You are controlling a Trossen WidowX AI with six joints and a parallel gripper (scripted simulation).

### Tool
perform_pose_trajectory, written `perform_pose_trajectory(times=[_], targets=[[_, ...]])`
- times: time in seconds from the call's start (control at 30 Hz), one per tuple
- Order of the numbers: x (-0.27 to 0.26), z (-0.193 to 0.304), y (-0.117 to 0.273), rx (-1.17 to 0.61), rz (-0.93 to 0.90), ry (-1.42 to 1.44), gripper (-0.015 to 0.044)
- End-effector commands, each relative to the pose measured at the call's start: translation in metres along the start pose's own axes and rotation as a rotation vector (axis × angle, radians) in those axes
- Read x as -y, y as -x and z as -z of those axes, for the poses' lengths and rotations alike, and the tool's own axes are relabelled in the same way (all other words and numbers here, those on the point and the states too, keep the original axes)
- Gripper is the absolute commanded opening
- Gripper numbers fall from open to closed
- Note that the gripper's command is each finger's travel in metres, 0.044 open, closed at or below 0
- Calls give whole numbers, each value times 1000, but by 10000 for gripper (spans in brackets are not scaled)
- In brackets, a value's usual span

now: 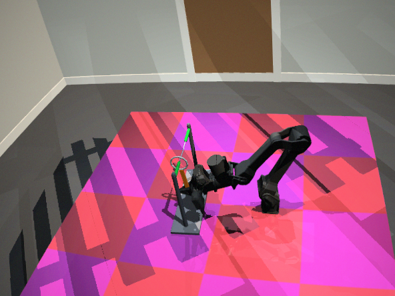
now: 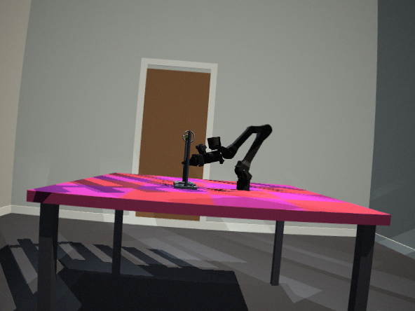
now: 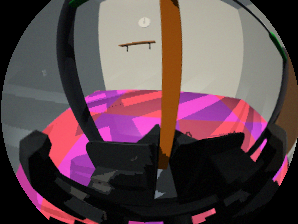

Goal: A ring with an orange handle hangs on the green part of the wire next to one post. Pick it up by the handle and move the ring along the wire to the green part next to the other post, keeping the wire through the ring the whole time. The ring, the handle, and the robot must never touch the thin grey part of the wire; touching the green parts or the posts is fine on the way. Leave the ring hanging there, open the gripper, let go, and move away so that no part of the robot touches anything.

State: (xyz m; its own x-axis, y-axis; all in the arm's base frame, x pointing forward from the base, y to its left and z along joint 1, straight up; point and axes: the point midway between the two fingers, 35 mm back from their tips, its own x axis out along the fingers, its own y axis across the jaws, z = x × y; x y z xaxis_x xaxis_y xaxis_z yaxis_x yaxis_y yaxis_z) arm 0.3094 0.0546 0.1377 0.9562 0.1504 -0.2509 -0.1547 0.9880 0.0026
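The grey ring (image 1: 171,163) (image 2: 183,136) is around the wire at the inner end of the near green part (image 1: 177,169), close to the near post (image 1: 180,200) (image 3: 65,60). Whether it touches the wire I cannot tell. Its orange handle (image 1: 184,179) (image 3: 171,75) hangs down, close to upright. My gripper (image 1: 189,190) (image 3: 160,127) is shut on the handle's lower part, below wire height. The thin grey wire (image 1: 183,149) runs from there to the far green part (image 1: 187,135) (image 3: 278,46) at the far post (image 1: 193,147). The ring is outside the wrist view.
Both posts stand on a grey base plate (image 1: 187,229) on the checkered table (image 1: 253,273) (image 2: 210,206). The gripper's front reaches between the posts, with the near post on one side and the far post on the other. The arm's base (image 1: 269,205) stands to the right.
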Motion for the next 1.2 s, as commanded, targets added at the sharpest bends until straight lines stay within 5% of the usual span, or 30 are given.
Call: perform_pose_trajectory(times=[0.0,1.17], targets=[[-3,-1,-1,4,-1,-5,-150],[-15,21,4,-83,-13,-12,-150]])
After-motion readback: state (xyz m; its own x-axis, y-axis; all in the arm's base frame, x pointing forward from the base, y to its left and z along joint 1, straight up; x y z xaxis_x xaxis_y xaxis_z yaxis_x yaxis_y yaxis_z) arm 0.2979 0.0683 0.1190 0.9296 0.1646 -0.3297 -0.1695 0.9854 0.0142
